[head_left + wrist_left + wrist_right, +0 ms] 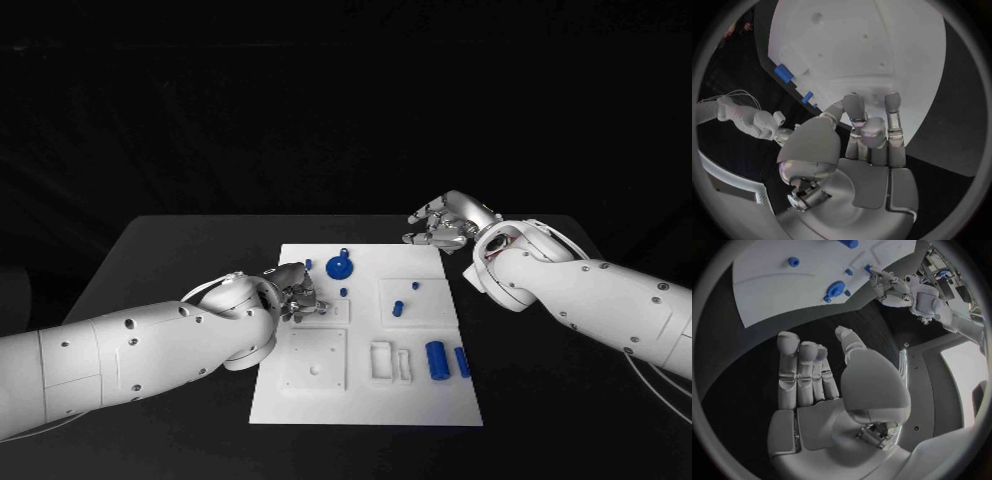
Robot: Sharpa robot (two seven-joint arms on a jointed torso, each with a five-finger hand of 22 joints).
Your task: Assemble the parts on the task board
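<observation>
The white rectangular task board [368, 345] lay flat in the middle of the black desk [173, 250]. On it were several small blue parts: a round blue disc with a small knob [339, 266] near the far edge, a short blue peg [343, 292] just below it, two small blue pegs [405, 297] on a raised white square, and a thick blue cylinder [436, 360] beside a thinner blue bar [462, 362] near the right edge. The left hand [293, 290] rested over the left edge of the board, near the disc; its fingers [856, 107] were curled inward, and I could not tell whether they held anything. The right hand [447, 222] hung above the desk just beyond the far right corner of the board, with its fingers [798, 367] bent, partly open and holding nothing.
</observation>
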